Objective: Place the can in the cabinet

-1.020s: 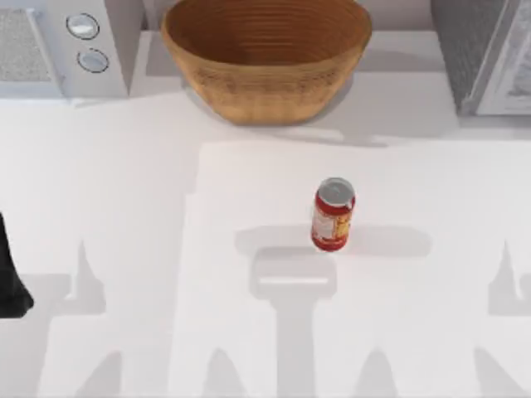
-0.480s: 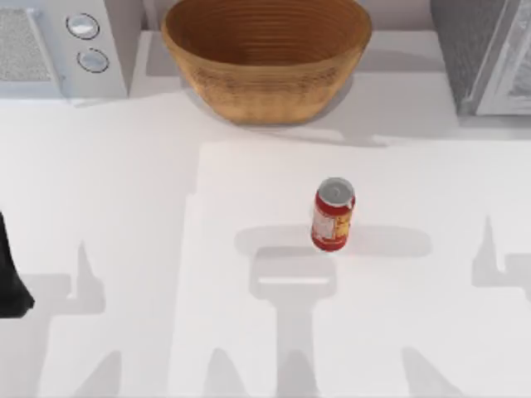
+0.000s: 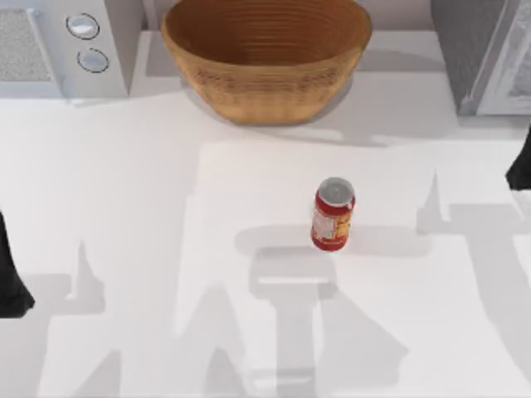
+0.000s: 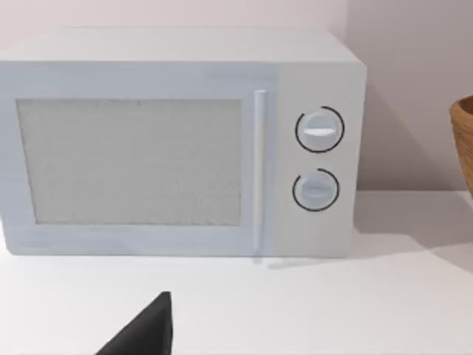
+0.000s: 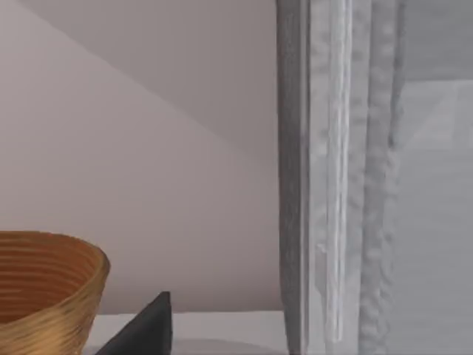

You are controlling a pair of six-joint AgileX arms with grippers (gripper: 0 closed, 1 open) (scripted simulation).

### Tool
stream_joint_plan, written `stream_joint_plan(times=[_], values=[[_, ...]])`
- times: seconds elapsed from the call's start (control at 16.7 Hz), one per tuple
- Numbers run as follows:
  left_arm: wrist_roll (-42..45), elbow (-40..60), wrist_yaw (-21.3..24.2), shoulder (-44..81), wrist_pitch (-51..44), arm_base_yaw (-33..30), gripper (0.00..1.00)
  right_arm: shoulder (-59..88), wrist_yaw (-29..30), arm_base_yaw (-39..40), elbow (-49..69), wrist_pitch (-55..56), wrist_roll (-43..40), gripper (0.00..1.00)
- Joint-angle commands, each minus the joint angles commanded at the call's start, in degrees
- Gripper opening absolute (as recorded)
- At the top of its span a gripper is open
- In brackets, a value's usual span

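1. The can stands upright on the white table, alone near the middle, so either arm can reach it freely; nothing touches it.
2. The right gripper is at the table's right edge, well apart from the can, which lies to its left and a little nearer the front. I cannot tell whether its fingers are spread or pressed together.
3. Just behind this gripper stands the grey cabinet; its wrist camera faces the cabinet's front edge, though the gripper is probably going to the can first.
4. The left gripper is parked at the left edge, far from the can; its finger state I cannot tell either.
5. The woven basket and the microwave stand at the back, out of the way.
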Motion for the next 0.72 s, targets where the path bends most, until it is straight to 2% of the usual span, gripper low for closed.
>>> stream_joint_plan(times=[0.72], values=[[0.0,0.0,0.0,0.0,0.0,0.0,1.0,65.2,27.4,25.9,16.2,44.6,0.1,1.0]])
